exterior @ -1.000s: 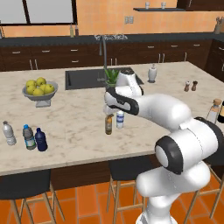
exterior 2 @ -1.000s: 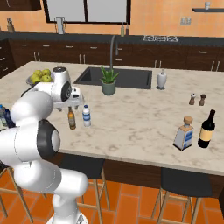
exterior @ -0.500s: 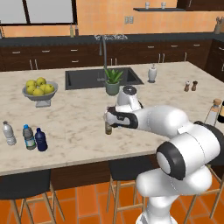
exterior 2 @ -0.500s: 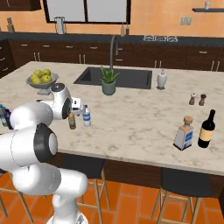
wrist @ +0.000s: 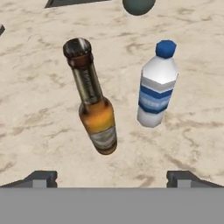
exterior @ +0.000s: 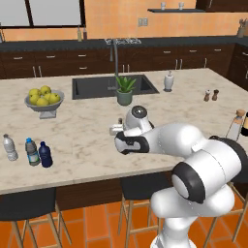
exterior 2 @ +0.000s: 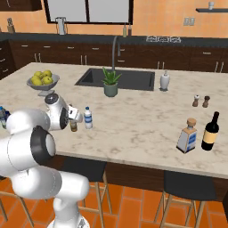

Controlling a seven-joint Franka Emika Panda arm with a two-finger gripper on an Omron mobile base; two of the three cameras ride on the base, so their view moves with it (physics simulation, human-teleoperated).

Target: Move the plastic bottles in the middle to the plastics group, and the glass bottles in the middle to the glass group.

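Amber bottle (wrist: pixel 97 114) upright, centred above wide-open gripper (wrist: pixel 112 177), untouched

Fruit bowl (exterior: pixel 44 102) with yellow fruit near the surface's (exterior: pixel 87 126) far left edge. Potted plant (exterior: pixel 124 90) beside the sink (exterior: pixel 94 86). Soap dispenser (exterior: pixel 168 81) right of sink; two shakers (exterior: pixel 210 95) toward the right edge.

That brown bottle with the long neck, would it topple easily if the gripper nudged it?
Probably yes: the amber bottle is tall and slender on a narrow base, so a push high on its neck could tip it. It looks like rigid, smooth glass, so likely slippery and breakable on the stone counter.
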